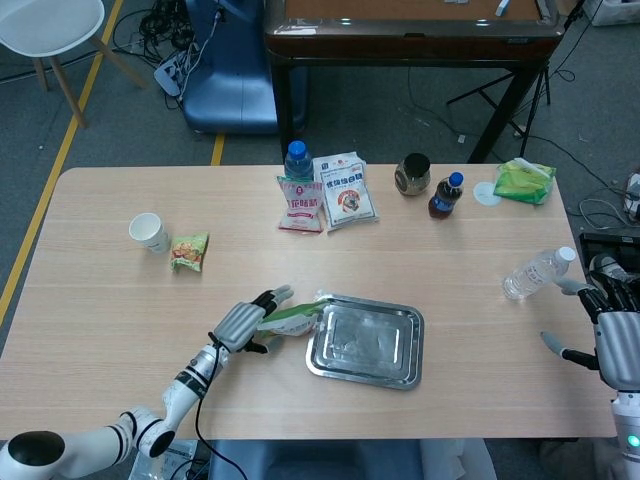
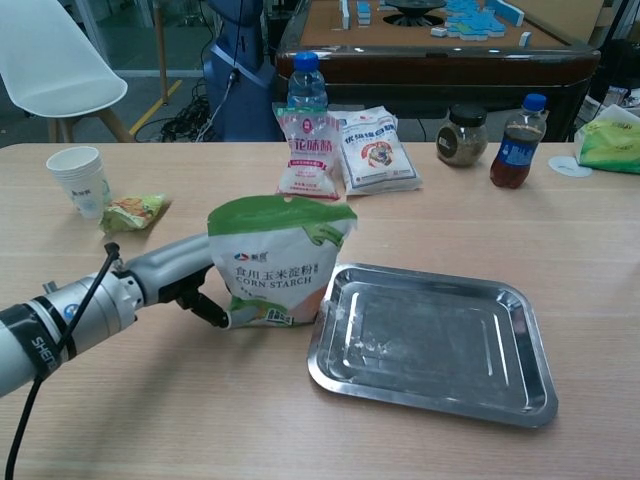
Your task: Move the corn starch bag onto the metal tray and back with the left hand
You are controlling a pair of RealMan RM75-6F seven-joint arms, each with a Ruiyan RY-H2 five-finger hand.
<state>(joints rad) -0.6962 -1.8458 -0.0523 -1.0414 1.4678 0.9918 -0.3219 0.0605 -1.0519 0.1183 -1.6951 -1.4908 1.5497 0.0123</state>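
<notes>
The corn starch bag (image 2: pixel 278 265), white with a green top, stands upright on the table against the left rim of the metal tray (image 2: pixel 430 340). From above, the bag (image 1: pixel 292 314) shows as a thin green strip beside the tray (image 1: pixel 365 345). My left hand (image 2: pixel 170 272) is at the bag's left side, its thumb by the lower left corner. In the head view my left hand (image 1: pixel 245 322) has its fingers spread straight behind the bag, not wrapped around it. My right hand (image 1: pixel 612 340) hovers at the table's right edge with fingers apart and nothing in it.
A paper cup (image 1: pixel 148 231) and a snack packet (image 1: pixel 189 250) lie at the left. At the back stand a water bottle with two bags (image 1: pixel 345 190), a jar (image 1: pixel 411 174), a cola bottle (image 1: pixel 446 194) and a green packet (image 1: pixel 524 181). A water bottle (image 1: pixel 535 272) stands at the right.
</notes>
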